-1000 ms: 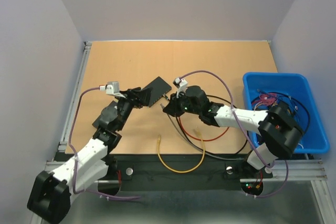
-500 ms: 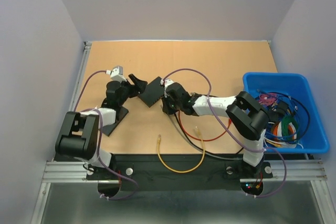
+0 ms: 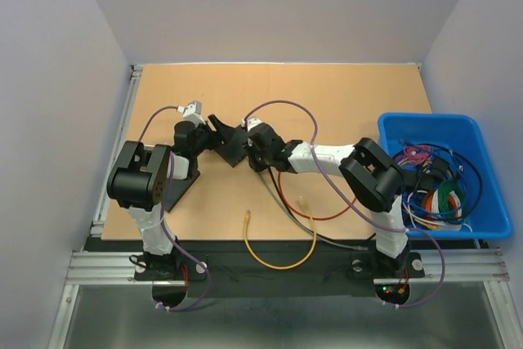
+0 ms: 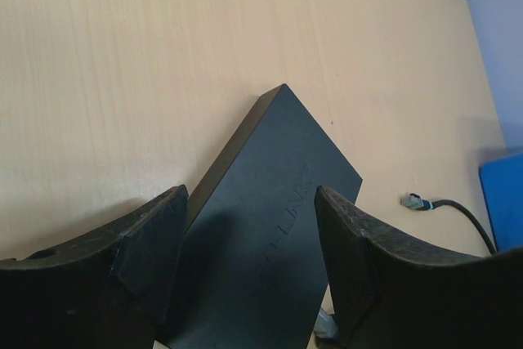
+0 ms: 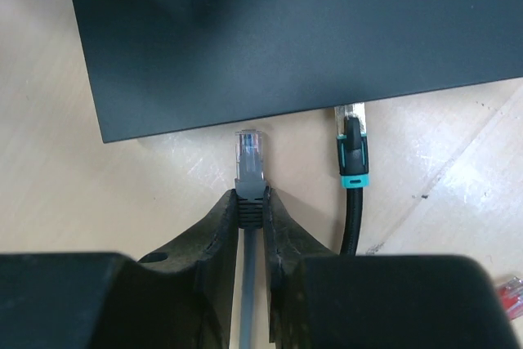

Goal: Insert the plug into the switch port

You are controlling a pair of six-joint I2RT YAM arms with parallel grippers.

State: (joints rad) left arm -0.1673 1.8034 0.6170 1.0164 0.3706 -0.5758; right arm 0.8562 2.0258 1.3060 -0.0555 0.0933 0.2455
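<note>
- the far half of the table (image 3: 278,91) is bare, open behind the switch (image 3: 234,143).
- the left gripper (image 4: 249,259) straddles one end of the switch, blocking both flanks there.
- a short open strip of table separates the clear plug (image 5: 251,149), in the right gripper (image 5: 251,202), from the switch's edge.
- just right of it, a black teal-booted cable (image 5: 352,161) sits at that edge, narrowing room there.
- red cable (image 3: 319,218) and yellow cable (image 3: 278,266) loops litter the near table; the blue bin (image 3: 425,118) walls the right.
</note>
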